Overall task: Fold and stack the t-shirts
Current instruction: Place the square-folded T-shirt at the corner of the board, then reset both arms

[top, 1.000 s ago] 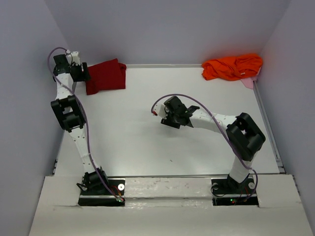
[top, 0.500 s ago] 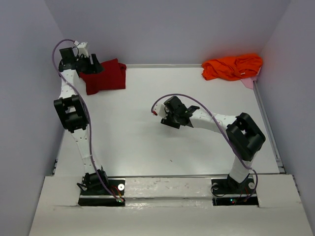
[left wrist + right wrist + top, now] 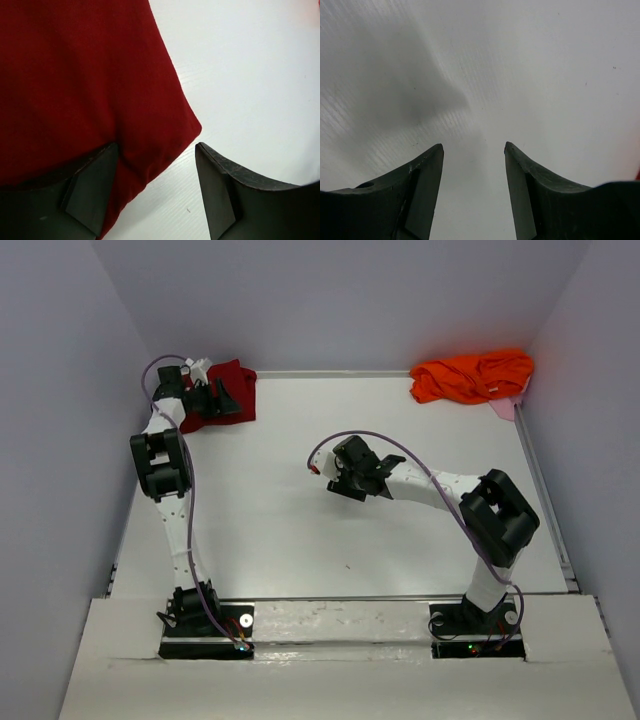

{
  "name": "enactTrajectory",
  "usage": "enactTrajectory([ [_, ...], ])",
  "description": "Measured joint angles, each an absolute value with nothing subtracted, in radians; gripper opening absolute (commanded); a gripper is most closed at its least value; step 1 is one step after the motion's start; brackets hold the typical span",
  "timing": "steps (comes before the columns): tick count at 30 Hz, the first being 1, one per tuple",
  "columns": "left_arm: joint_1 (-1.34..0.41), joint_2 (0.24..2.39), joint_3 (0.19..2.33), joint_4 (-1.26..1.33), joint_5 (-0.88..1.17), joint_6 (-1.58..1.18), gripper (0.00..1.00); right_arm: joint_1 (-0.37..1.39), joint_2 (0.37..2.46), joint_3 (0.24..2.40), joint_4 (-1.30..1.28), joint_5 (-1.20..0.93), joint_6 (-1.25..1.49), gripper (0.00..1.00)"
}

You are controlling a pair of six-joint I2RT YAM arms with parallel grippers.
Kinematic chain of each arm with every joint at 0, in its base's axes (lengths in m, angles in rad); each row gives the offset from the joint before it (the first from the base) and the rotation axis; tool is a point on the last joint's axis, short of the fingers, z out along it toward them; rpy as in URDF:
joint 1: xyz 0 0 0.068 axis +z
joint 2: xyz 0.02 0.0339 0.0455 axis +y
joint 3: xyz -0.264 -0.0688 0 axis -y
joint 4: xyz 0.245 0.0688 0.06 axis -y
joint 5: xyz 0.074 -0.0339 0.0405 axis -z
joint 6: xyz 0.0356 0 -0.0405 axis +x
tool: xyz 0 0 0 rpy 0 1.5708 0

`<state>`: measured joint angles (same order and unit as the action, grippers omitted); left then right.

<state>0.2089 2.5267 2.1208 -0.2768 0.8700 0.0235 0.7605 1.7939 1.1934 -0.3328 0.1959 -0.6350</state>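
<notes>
The dark red t-shirt point(image 3: 237, 380) lies folded at the table's far left corner. My left gripper point(image 3: 225, 400) hovers over its near edge, open. In the left wrist view the red cloth point(image 3: 80, 75) fills the upper left, and its corner reaches in between the jaws of the left gripper point(image 3: 156, 150); one finger point(image 3: 90, 190) sits over the cloth, the other over bare table. The orange t-shirt point(image 3: 472, 376) lies crumpled at the far right corner. My right gripper point(image 3: 338, 480) stands open over the middle of the table, and the right wrist view shows nothing between the fingers of the right gripper point(image 3: 472, 147).
A bit of pink cloth point(image 3: 505, 408) pokes out beside the orange t-shirt against the right wall. Grey walls close in the white table point(image 3: 300, 530) on the left, back and right. A raised rim runs along the table's right edge.
My left arm has swung right from beside the left wall, bringing its gripper over the red t-shirt's near edge. The right arm has not moved.
</notes>
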Motion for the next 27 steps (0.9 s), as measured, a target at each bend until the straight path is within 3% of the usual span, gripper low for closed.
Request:
enactTrajectory([
  [13, 0.231, 2.440, 1.951, -0.155, 0.971, -0.059, 0.77, 0.751, 1.790, 1.193, -0.318, 0.203, -0.622, 0.55],
  [16, 0.231, 2.265, 1.755, -0.075, 0.950, -0.064, 0.77, 0.706, 1.747, 1.193, -0.318, 0.139, -0.570, 0.56],
  [19, 0.231, 1.943, 1.463, 0.056, 0.928, -0.078, 0.77, 0.627, 1.673, 1.193, -0.305, 0.095, -0.520, 0.56],
  [22, 0.231, 1.675, 1.288, 0.207, 0.891, -0.086, 0.77, 0.542, 1.584, 1.193, -0.278, 0.072, -0.474, 0.57],
  [27, 0.218, 1.418, 1.092, 0.373, 0.799, -0.046, 0.78, 0.467, 1.460, 1.132, -0.236, 0.009, -0.397, 0.59],
])
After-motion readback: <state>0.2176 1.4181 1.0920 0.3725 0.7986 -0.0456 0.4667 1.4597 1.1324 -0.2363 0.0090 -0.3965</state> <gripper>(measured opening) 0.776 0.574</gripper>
